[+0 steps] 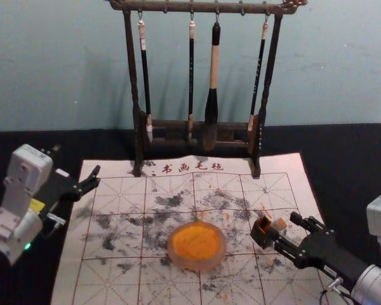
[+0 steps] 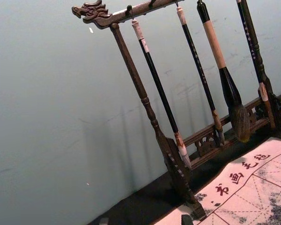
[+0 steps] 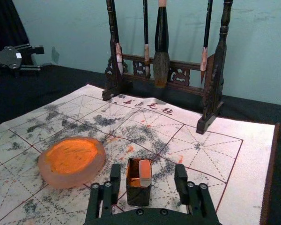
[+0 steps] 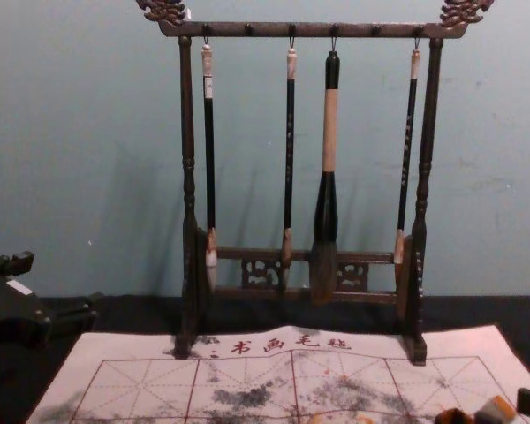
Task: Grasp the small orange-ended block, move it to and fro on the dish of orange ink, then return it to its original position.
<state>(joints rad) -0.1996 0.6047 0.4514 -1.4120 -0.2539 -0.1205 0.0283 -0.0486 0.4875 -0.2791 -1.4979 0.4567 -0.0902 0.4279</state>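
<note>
Trouble is, right claw (image 1: pixel 284 227) is partly open, empty, lower right of head view (left claw (image 1: pixel 76 160) idle, left), and small orange-ended rectangular block (image 3: pixel 145 169) sits at a dark open-topped box's (image 3: pixel 138 197) mouth between its fingers, so closing low could snag both.

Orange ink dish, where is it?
In the head view, the dish sits on the mat, left of the right pincer, in front of the brush rack.
</note>
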